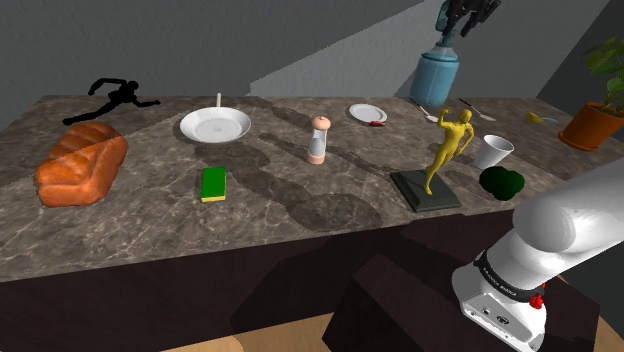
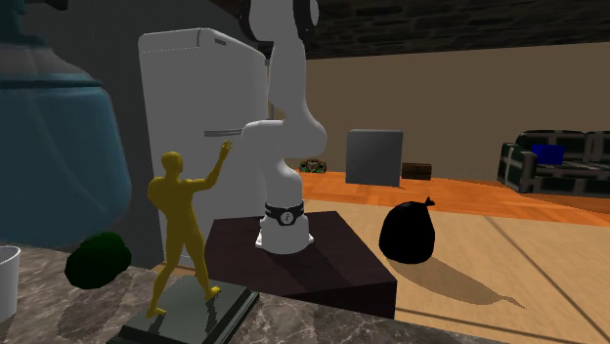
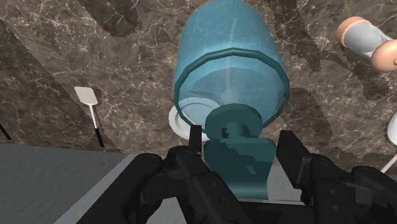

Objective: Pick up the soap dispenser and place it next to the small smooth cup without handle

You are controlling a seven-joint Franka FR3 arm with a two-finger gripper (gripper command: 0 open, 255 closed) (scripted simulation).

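Note:
The soap dispenser (image 1: 436, 75) is a blue-teal bottle with a pump top. It hangs over the back of the marble counter (image 1: 300, 215), right of the middle in the shoulder view. My gripper (image 1: 452, 25) is shut on its pump head from above. In the wrist view the fingers (image 3: 296, 159) clasp the teal pump, with the bottle's body (image 3: 229, 70) beyond them. The bottle looms at the second exterior view's left (image 2: 49, 137). The small white cup without handle (image 1: 493, 151) stands nearer the counter's front, to the right of the dispenser; its edge (image 2: 8, 279) peeks in.
A yellow figurine (image 1: 447, 150) on a dark base stands just left of the cup, and a dark green lump (image 1: 502, 183) lies in front of it. A small plate (image 1: 367, 113), pepper mill (image 1: 318, 140), white pan (image 1: 215, 126), green sponge (image 1: 213, 184), bread (image 1: 82, 165) and potted plant (image 1: 595, 110) share the counter.

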